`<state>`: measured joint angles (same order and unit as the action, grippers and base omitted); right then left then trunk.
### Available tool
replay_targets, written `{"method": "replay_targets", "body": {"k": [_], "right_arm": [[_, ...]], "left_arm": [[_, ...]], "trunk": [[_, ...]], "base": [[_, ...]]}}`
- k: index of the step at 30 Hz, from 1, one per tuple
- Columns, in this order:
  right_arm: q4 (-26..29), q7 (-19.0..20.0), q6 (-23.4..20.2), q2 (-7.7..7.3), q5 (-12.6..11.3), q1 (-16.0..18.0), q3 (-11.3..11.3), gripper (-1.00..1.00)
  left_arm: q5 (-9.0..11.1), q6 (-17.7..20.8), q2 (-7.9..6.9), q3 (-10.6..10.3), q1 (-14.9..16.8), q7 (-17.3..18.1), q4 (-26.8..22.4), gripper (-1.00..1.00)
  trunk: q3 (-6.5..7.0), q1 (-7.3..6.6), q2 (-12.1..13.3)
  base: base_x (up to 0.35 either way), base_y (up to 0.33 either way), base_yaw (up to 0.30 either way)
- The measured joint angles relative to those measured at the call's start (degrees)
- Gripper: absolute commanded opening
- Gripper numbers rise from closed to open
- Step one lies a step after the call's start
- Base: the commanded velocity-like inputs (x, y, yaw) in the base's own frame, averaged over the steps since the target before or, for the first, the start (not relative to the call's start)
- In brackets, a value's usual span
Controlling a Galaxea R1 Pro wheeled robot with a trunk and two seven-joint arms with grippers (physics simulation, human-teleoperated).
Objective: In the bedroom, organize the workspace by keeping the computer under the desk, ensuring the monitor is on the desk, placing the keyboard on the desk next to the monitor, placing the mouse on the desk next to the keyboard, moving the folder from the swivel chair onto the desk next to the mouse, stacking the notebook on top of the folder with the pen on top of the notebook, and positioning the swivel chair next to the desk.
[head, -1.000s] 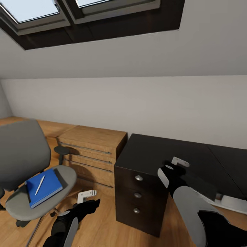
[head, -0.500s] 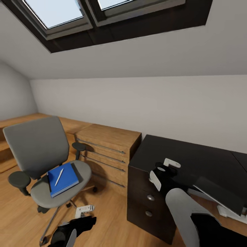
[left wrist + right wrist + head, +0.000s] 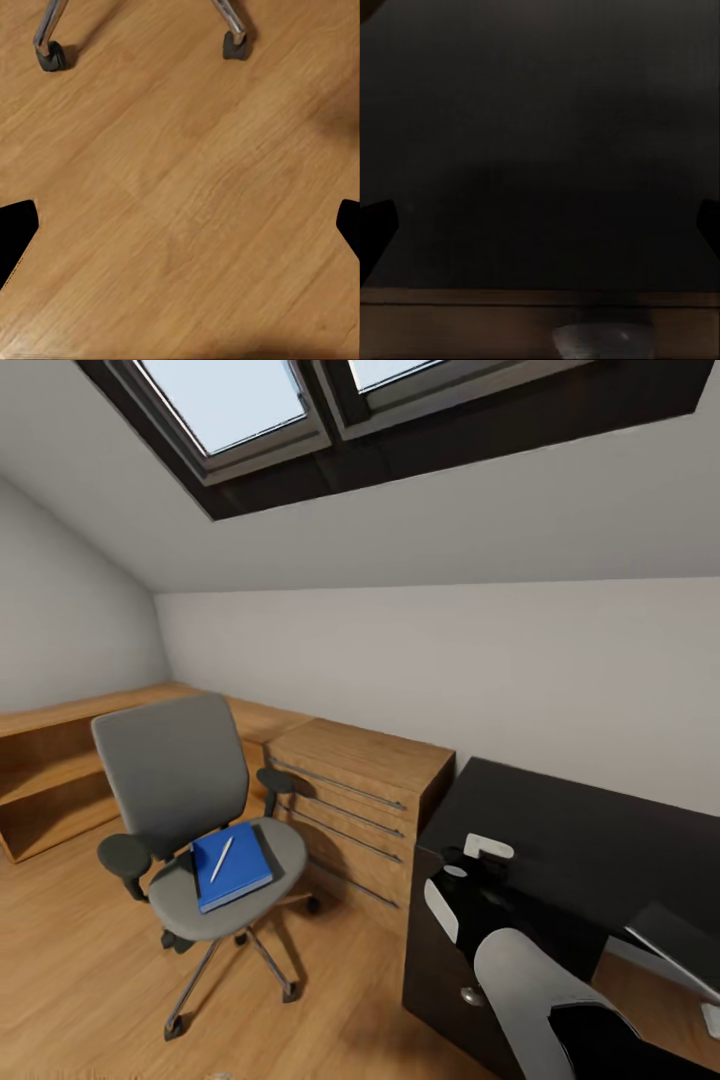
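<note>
An attic bedroom is seen from the head view, with a sloped grey ceiling (image 3: 500, 520), dark-framed skylights (image 3: 300, 410) and a wood floor (image 3: 80, 960). Low light-wood shelving (image 3: 50, 780) is set along the left wall, and a light-wood drawer chest (image 3: 360, 810) is placed against the back wall. Just beside that chest, to its right, a black drawer unit (image 3: 560, 860) is seen, with one round silver knob (image 3: 468, 995) shown on its front. The swivel chair (image 3: 185, 800) is stood on the floor in front of the chest and the shelving, with its grey back turned toward the left wall and its chrome base spread on black casters. The blue folder (image 3: 232, 866) is laid flat on the middle of the chair's seat, and a dark strip along the folder's left edge is seen, though what it belongs to cannot be told. The pen (image 3: 221, 858) is laid on top of the folder, slanted across its middle. The right arm is held over the front left corner of the black unit's top, with the right gripper (image 3: 470, 855) above that surface; in the right wrist view its two dark fingertips (image 3: 375, 232) are shown wide apart with nothing between them. In the left wrist view the left gripper (image 3: 180, 232) is pointed down at bare floor, its fingertips (image 3: 15, 236) likewise spread wide and holding nothing, with two chair casters (image 3: 51, 56) seen beyond.
</note>
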<state>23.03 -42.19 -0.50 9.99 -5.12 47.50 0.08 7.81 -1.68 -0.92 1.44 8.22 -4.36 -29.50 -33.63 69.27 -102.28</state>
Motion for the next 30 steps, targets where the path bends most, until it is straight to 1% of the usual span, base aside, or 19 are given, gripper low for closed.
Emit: {"method": "replay_targets", "body": {"k": [3, 7, 12, 15, 20, 25, 30], "right_arm": [[0.00, 0.04, -0.08, 0.00, -0.02, -0.08, 0.13, 1.00], [-0.11, 0.15, -0.12, 0.00, -0.05, -0.13, 0.19, 1.00], [-0.17, 0.33, -0.13, 0.00, -0.15, -0.14, 0.21, 1.00], [-0.19, 0.45, -0.13, 0.00, -0.21, -0.14, 0.22, 1.00], [-0.74, 0.57, -0.17, 0.00, -0.31, -0.15, 0.26, 1.00], [-1.23, 3.00, -0.13, 0.00, -0.32, -0.15, 0.30, 1.00], [-1.24, 3.61, -0.17, 0.00, -0.35, -0.15, 0.35, 1.00]], "left_arm": [[0.02, -4.23, -0.04, -0.06, 0.00, -0.11, 2.12, 1.00], [0.06, -6.59, -0.22, 0.00, 0.00, -0.19, 3.24, 1.00], [0.10, -7.27, -0.24, 0.02, 0.00, -0.22, 3.65, 1.00], [0.11, -7.44, -0.18, 0.05, 0.00, -0.22, 3.72, 1.00], [0.12, -7.57, -0.13, 0.10, 0.01, -0.22, 3.79, 1.00], [0.13, -7.62, -0.14, 0.15, 0.01, -0.22, 4.30, 1.00], [0.19, -7.62, -0.19, 0.23, 0.01, -0.23, 4.85, 1.00]], "trunk": [[0.00, 0.00, 0.00], [0.00, 0.00, 0.00], [0.00, 0.00, 0.00], [0.00, 0.00, 0.00], [0.00, 0.00, 0.00], [0.00, 0.00, 0.00], [0.00, 0.00, 0.00]], "base": [[0.000, 0.000, 0.281], [0.000, 0.000, 0.281], [0.000, 0.000, 0.274], [0.000, 0.000, 0.167], [0.000, 0.000, 0.055], [0.000, 0.000, 0.004], [0.000, 0.000, 0.001]]}}
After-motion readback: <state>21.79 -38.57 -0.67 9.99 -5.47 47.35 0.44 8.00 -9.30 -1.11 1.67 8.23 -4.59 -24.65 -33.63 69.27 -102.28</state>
